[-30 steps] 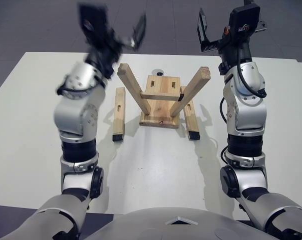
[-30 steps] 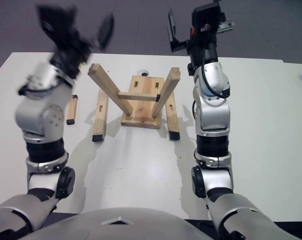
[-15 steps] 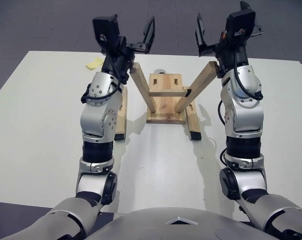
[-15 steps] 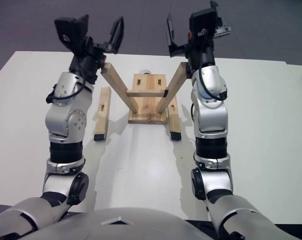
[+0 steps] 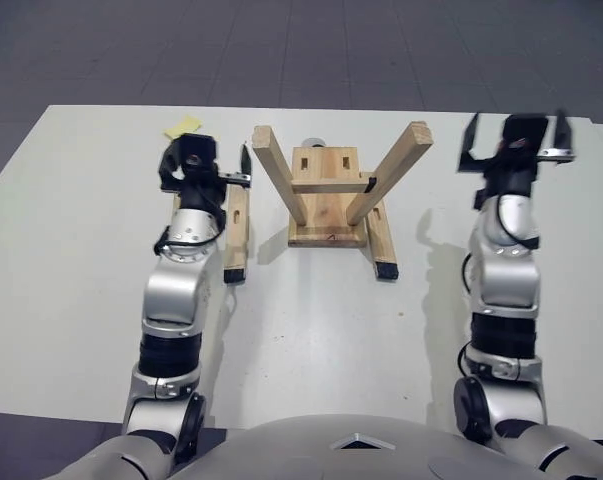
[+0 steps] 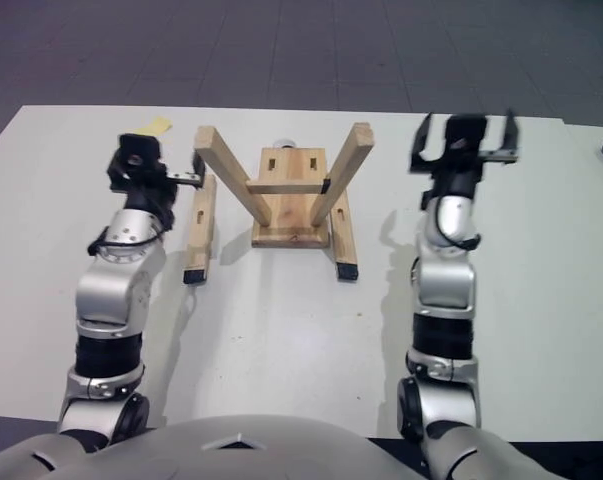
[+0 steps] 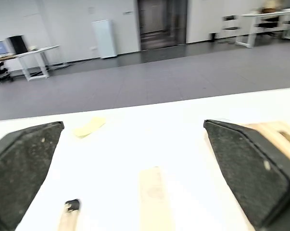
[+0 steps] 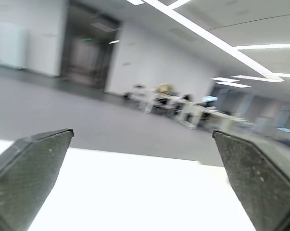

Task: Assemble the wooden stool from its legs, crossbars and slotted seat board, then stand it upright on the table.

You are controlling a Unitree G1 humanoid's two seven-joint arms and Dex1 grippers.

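Having dropped, our left gripper [image 5: 206, 172] gapes just beside the loose pale wooden leg [image 5: 238, 232]; our right gripper [image 5: 514, 135], likewise agape, swung rightward off the upturned half-built pale wooden stool [image 5: 326, 208], which sits mid white rectangular table [image 5: 76, 250], well inside its edges.

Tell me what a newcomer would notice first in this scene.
The half-built stool stands upside down at the middle of the table. Its seat board lies flat and two legs splay upward, joined by a crossbar. Two loose legs lie flat beside it, and the open left gripper and right gripper flank everything.
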